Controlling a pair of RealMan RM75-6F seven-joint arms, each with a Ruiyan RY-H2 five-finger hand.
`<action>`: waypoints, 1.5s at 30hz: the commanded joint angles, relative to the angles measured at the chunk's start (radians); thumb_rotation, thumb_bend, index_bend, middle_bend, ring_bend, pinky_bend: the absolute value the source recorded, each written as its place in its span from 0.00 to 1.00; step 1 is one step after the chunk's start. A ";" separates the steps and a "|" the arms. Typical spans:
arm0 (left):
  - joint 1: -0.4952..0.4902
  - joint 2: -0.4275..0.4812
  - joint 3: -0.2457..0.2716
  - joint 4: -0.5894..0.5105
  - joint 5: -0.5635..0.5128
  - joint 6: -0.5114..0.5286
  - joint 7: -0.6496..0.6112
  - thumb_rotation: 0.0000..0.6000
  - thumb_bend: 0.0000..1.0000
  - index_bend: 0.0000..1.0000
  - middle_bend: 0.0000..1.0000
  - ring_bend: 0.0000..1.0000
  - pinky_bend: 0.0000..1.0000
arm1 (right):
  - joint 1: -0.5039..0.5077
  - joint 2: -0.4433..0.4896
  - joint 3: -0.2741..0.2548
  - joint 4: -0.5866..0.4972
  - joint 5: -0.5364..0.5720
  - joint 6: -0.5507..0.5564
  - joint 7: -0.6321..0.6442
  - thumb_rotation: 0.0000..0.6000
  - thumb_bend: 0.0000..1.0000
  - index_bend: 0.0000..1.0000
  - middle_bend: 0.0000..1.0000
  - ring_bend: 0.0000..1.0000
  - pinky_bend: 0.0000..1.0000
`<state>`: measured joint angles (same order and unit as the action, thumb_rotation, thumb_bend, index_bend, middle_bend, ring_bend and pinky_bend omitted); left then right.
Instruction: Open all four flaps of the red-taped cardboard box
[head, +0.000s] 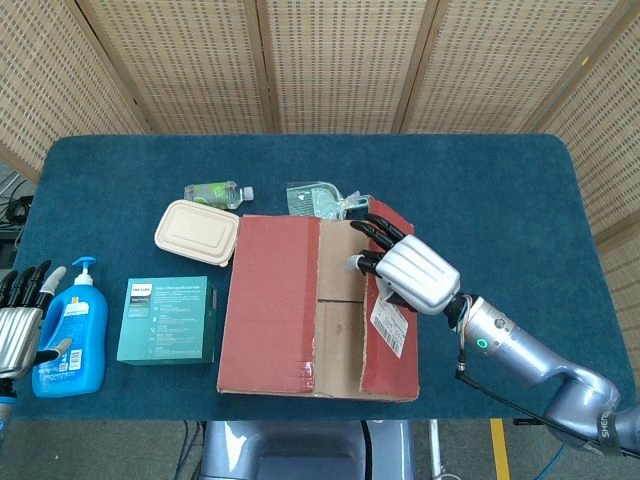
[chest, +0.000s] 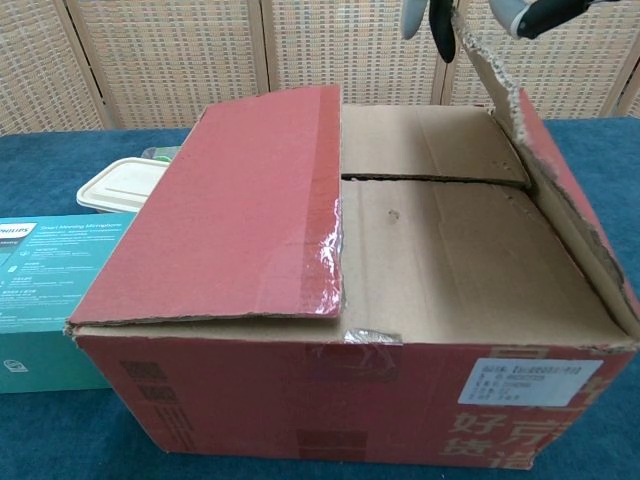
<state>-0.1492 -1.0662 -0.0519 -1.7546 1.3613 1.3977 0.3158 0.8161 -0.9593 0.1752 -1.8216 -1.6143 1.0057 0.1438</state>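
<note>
Since the silver right hand (head: 415, 275) grips the free edge of the red-taped cardboard box's (head: 290, 310) right flap (chest: 560, 190), that flap stands nearly upright beneath it, while the left hand (head: 18, 320), fingers spread, holds nothing.

Bright, even light, soft shadows, sharp focus; glare on the red tape (chest: 325, 262).

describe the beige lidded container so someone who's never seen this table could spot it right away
Start at the big red-taped cardboard box in the middle of the blue table. Just off its far left corner, toward the screen, sits the beige takeaway container, closed, with rounded corners. It is the only plain, unlabelled item there: the water bottle behind it is clear with a green label, and the teal Philips box in front is printed.
</note>
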 joint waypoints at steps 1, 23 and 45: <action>-0.001 0.000 0.000 0.000 0.001 0.000 0.000 1.00 0.17 0.01 0.00 0.00 0.00 | -0.006 0.023 0.003 -0.002 0.005 0.000 -0.003 1.00 1.00 0.34 0.50 0.06 0.00; -0.015 -0.005 -0.002 -0.008 0.008 -0.010 0.015 1.00 0.17 0.01 0.00 0.00 0.00 | -0.076 0.192 0.024 0.011 0.023 0.046 0.010 1.00 1.00 0.34 0.50 0.06 0.00; -0.034 0.012 0.001 -0.029 0.028 -0.022 0.037 1.00 0.17 0.01 0.00 0.00 0.00 | -0.176 0.223 -0.016 0.089 0.061 0.059 -0.034 1.00 1.00 0.27 0.34 0.00 0.00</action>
<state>-0.1808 -1.0566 -0.0505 -1.7816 1.3867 1.3768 0.3553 0.6439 -0.7350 0.1599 -1.7309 -1.5576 1.0633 0.1085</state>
